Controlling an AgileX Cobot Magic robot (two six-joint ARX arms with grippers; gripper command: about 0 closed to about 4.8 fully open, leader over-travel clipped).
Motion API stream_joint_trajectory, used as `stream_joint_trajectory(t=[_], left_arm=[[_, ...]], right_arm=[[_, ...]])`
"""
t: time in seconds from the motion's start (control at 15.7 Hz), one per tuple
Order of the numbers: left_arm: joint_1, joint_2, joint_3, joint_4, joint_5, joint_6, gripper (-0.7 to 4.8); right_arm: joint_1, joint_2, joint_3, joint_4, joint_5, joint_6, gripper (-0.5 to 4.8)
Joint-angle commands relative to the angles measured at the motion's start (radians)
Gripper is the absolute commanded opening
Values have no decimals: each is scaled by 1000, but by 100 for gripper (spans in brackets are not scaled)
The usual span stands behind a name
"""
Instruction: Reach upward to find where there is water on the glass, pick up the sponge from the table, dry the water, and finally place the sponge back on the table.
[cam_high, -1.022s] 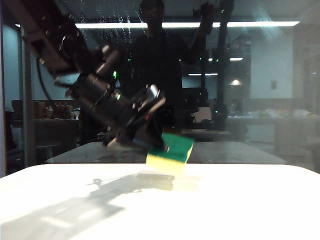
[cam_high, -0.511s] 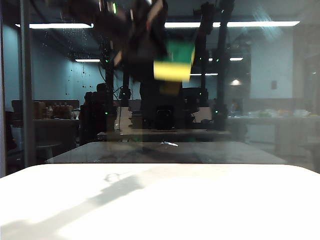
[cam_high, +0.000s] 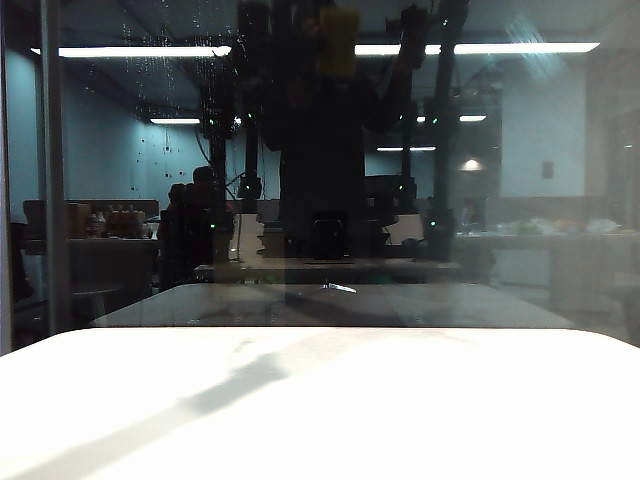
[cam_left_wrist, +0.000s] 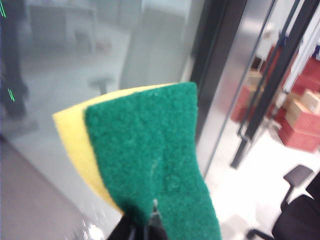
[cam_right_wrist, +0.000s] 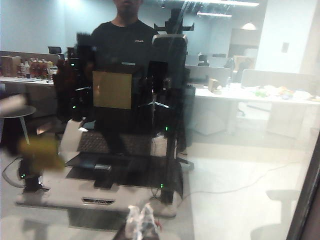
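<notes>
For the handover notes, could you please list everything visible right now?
sponge: one, yellow with a green top, held up near the glass, off the table
glass: one dark, mirror-like pane, behind the table
water: many whitish droplets, upper left of the glass
frame bar: one, grey, upright, left side
table: one, white, foreground
left gripper: one, dark fingers shut on the sponge
right gripper: one, pale fingers, facing the glass

My left gripper (cam_left_wrist: 145, 227) now high at the glass (cam_high: 520, 200), sponge (cam_high: 338, 40) lifted off the table (cam_high: 320, 410), near the frame's top edge.
</notes>
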Motion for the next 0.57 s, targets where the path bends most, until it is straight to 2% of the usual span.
stream_joint_trajectory(t=[0.06,0.32,0.57], left_arm=[[0,-4,103,-15,-47,50,-6],[20,-3,243,-11,-146,127,-6],[107,7,341,24,-145,126,-6]], right_arm=[[0,-6,7,14,8,-3,-6],[0,-6,7,14,8,-2,-6],[0,-6,7,23,8,-3,-6]])
